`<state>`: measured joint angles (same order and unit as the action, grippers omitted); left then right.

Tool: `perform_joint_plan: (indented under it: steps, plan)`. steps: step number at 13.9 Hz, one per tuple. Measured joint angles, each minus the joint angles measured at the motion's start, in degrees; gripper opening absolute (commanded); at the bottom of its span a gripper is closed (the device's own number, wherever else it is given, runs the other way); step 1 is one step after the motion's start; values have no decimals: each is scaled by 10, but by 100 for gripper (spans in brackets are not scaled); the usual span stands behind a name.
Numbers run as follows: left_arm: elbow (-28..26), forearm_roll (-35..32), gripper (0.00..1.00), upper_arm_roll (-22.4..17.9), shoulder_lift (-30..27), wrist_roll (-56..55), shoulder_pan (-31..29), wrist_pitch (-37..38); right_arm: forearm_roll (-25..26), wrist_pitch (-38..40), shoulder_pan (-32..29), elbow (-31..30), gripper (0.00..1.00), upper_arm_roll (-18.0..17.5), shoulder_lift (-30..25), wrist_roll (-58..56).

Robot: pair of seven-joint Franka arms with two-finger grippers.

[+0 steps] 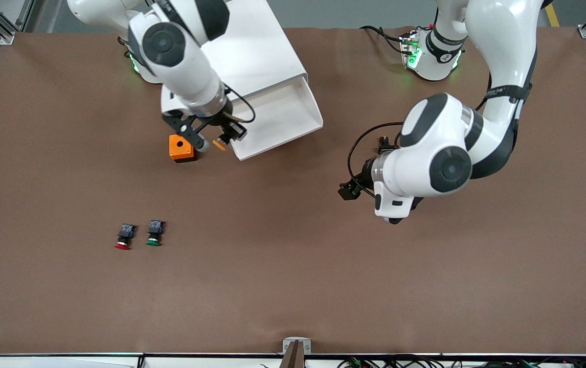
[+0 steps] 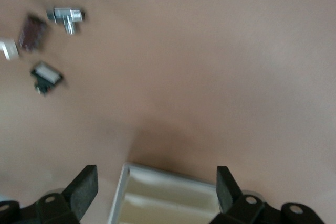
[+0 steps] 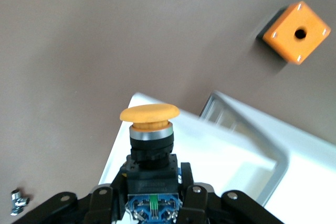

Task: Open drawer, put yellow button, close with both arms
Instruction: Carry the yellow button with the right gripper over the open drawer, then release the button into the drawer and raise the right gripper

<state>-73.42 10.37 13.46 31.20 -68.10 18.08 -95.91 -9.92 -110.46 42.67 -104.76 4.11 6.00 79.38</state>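
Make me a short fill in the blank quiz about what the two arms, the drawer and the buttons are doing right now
1. The right gripper is shut on the ____ button.
2. The drawer of the white cabinet stands ____.
3. The left gripper has its fingers ____ and holds nothing.
4. Beside the red button on the table lies a ____ button.

Missing words: yellow; open; open; green
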Motion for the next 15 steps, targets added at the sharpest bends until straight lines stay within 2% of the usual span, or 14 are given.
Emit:
perform_joint_plan:
  steps: [2, 9, 10, 11, 12, 15]
  plan:
    - [0, -45, 99, 0, -7, 0, 16, -15, 0, -22, 36, -1, 0, 0, 4, 62]
    - [-3, -67, 99, -4, -9, 30, 21, -31, 19, -90, 104, -9, 0, 2, 55, 203]
    - [-4, -68, 99, -3, -9, 31, 23, -31, 22, -93, 109, -9, 14, 2, 61, 215]
    - [-6, -69, 99, -3, -8, 31, 25, -32, 22, -94, 112, -9, 82, 2, 64, 223]
    - [-7, -71, 99, -3, -8, 31, 28, -34, 22, -94, 113, -9, 100, 2, 64, 229]
    - [-11, -79, 99, -3, -8, 31, 43, -37, 22, -88, 112, -3, 100, 9, 64, 235]
